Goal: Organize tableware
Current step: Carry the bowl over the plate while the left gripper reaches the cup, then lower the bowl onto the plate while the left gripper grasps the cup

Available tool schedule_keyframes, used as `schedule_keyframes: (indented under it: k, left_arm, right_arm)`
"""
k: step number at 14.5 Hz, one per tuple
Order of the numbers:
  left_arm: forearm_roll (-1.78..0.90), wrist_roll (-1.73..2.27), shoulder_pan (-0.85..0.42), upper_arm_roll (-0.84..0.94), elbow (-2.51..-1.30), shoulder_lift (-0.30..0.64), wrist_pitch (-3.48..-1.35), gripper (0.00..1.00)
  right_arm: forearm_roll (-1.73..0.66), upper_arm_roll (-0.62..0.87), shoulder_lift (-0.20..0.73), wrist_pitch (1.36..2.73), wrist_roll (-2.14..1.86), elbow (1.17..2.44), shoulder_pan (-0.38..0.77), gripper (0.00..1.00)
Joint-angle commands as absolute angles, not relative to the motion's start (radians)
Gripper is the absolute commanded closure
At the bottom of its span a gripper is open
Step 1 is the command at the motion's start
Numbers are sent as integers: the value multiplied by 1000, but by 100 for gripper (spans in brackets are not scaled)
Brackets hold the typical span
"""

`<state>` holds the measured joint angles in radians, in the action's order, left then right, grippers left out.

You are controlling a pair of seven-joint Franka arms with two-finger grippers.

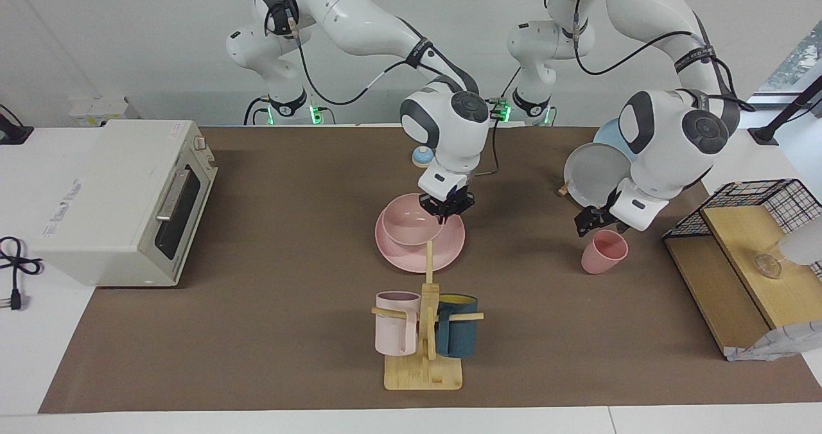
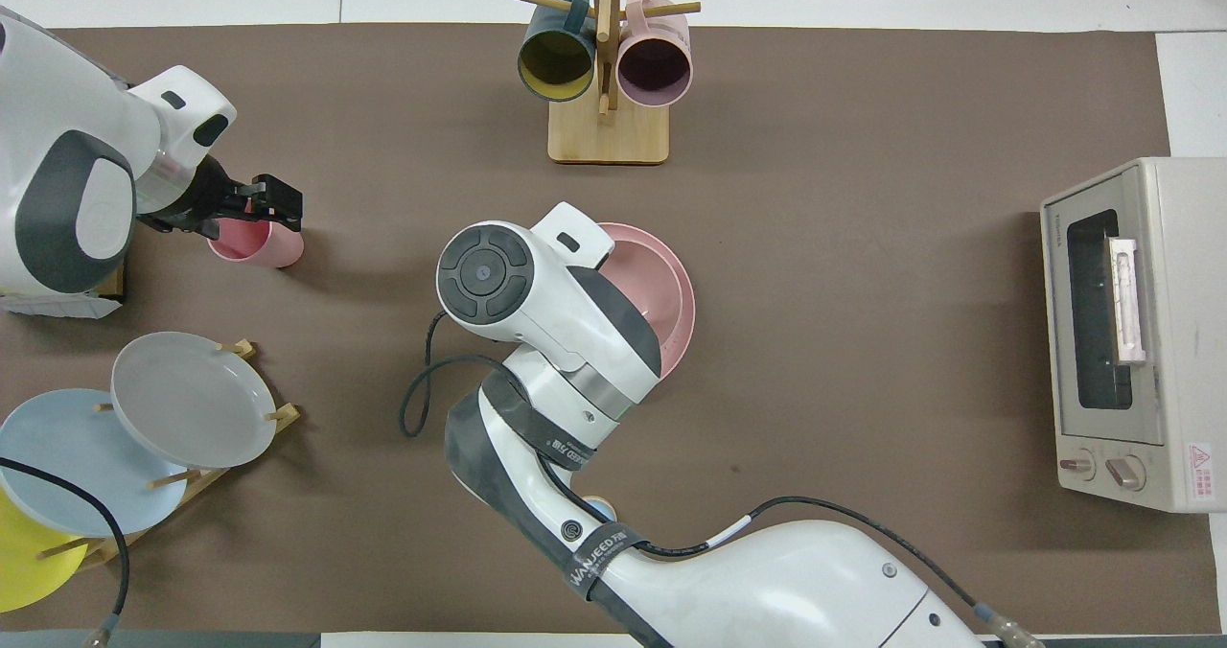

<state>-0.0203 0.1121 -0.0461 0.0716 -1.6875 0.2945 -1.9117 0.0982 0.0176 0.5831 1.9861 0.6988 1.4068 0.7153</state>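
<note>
Pink bowl (image 1: 411, 219) sits in the plate (image 1: 449, 248), rim pinched by the clenched right gripper (image 1: 444, 212). Cup (image 1: 603, 251) just under the released left gripper (image 1: 594, 217); looks light, stiff, maybe slick, so grab the rim.

Bare mat lies between the plate (image 1: 449, 251) and cup (image 1: 602, 252) (mug rack (image 1: 425, 331) stands apart).

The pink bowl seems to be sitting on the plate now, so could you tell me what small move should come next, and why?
Probably the right gripper should open its fingers and lift away: it is shut on the pink bowl at the rim, and the bowl appears to rest on the pink plate. The left gripper, open, hovers over the pink cup.
</note>
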Motion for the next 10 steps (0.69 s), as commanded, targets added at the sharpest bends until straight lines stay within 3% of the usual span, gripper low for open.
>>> schedule_keyframes:
  k: [1,7,8,9,10]
  left_arm:
    - [-35,124,-57,64,-1660,331,-1933,0]
    - [-37,124,-57,63,-1701,354,-1999,2]
    - [-37,124,-57,63,-1716,354,-2009,6]
    - [-37,124,-58,63,-1736,351,-2028,10]
    - [-37,124,-58,63,-1752,348,-2042,24]
  right_arm:
    - [86,21,546,2042,721,1474,710,100]
    - [80,37,529,2074,730,1519,712,100]
    - [80,37,531,2075,729,1514,709,73]
    - [78,37,531,2077,729,1509,703,65]
    - [62,37,532,2079,730,1502,707,62]
